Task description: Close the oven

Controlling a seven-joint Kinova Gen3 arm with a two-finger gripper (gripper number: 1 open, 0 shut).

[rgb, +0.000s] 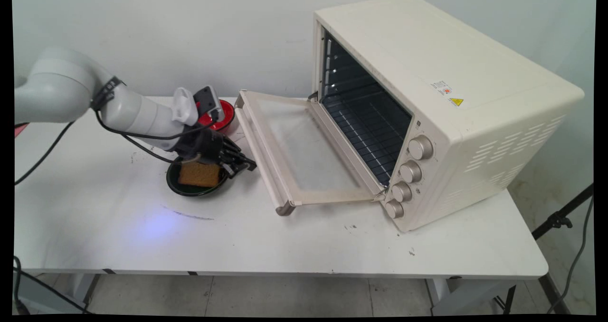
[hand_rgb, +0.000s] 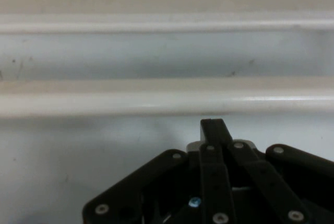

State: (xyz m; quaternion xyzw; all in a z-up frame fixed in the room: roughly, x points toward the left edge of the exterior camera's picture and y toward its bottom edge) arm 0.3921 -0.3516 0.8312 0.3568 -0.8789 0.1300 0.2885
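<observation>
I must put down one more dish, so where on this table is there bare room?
The widest bare stretch of the table runs along the near edge, in front of the green bowl and the open oven door. The far left is also free. It is crowded between bowl, red bowl, claw and door.

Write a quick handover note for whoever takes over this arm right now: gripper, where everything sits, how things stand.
Gripper: shut, holding nothing, low over the table between the dark bowl and the oven door's handle edge, pointing at the door.
Dark bowl: on the table, a brown slice of bread lying in it, just behind the gripper.
Red bowl: farther back, partly hidden by the arm's wrist.
Oven: on the table's right side, door folded fully down, wire rack inside, nothing seen on it.
Bread is untouched in its bowl.
</observation>
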